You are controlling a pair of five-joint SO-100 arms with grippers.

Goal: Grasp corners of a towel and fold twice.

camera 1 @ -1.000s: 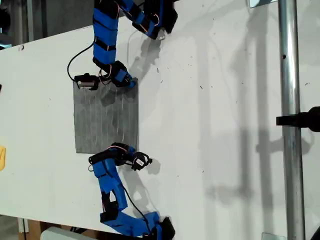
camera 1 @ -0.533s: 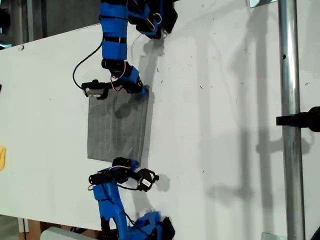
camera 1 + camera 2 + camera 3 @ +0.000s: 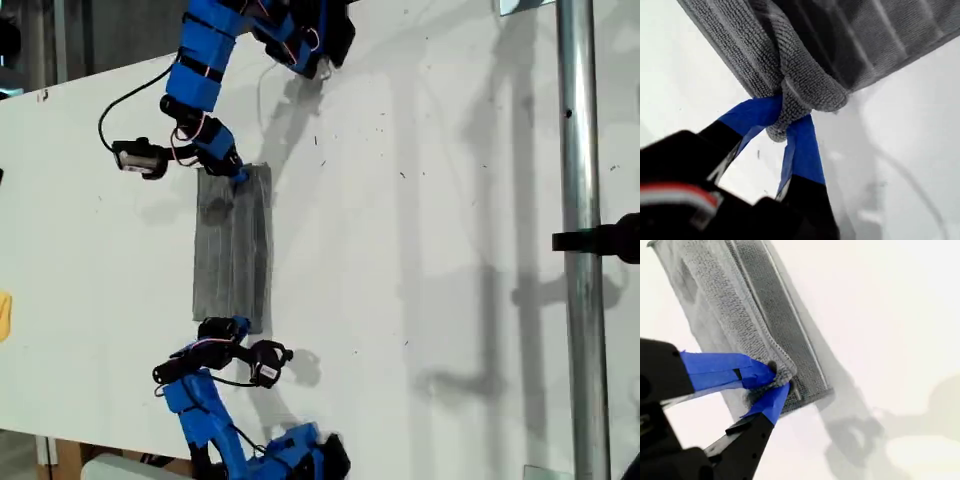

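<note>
Grey towel folded narrow, long axis spanning both grippers.

Overhead exterior; close wrist views, towel shared

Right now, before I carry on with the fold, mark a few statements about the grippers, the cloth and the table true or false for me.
1. My first gripper is shut on a bunched corner of the towel. True.
2. My second gripper hangs open, clear of the cloth. False: its blue fingers pinch the towel's edge.
3. In the exterior view the towel lies as a narrow strip between the two arms. True.
4. The towel hangs over the table edge. False: it lies wholly on the white tabletop.
5. A metal pole runs down the exterior view's right. True.
</note>
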